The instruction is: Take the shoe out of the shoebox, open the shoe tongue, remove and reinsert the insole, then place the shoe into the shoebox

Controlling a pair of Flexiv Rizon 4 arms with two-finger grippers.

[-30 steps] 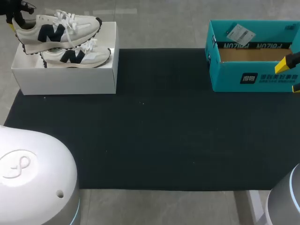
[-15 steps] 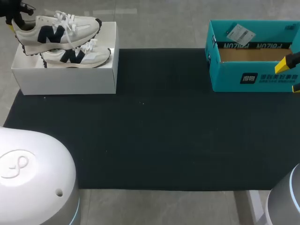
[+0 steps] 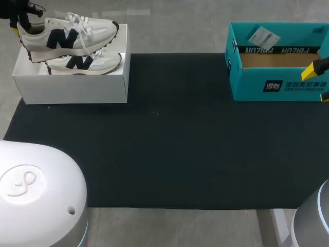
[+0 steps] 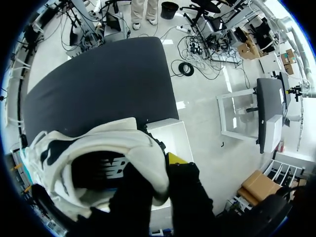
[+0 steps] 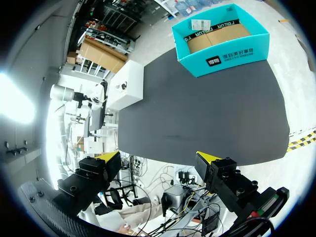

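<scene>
So over on the left, the left gripper [image 4: 159, 170] was clamped on the heel collar of 1 white sneaker [image 3: 69, 35], 1 finger inside and 1 outside, holding it up just above the white shoebox [image 3: 72, 87]. A 2nd sneaker [image 3: 85, 62] lay inside that box. The black mat [image 3: 164, 144] covered the middle of the table. Far right sat a teal box [image 3: 277, 82], open on top, and the right gripper [image 5: 158, 158] hung near its right end, its 2 yellow tips spread wide with nothing between them.
</scene>
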